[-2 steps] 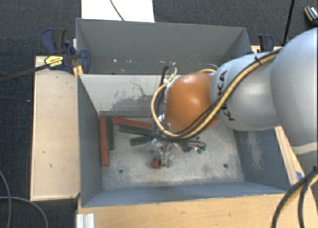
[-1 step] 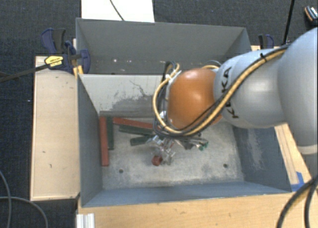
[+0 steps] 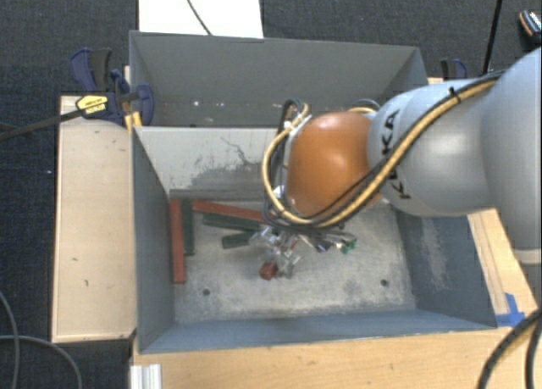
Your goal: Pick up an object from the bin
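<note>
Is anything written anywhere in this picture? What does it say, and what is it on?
"KUKA": dark letters running along the grey arm, right beside its orange cover.
No writing can be made out on the bin or on the small things lying in it.

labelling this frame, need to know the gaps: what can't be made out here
Camera view: right end of the heap of red-brown and dark green sticks, hidden under the arm's orange wrist cover.
Camera view: whether the gripper touches the small red-brown block, too small to tell.
Camera view: what the small green piece is, too small.
</note>
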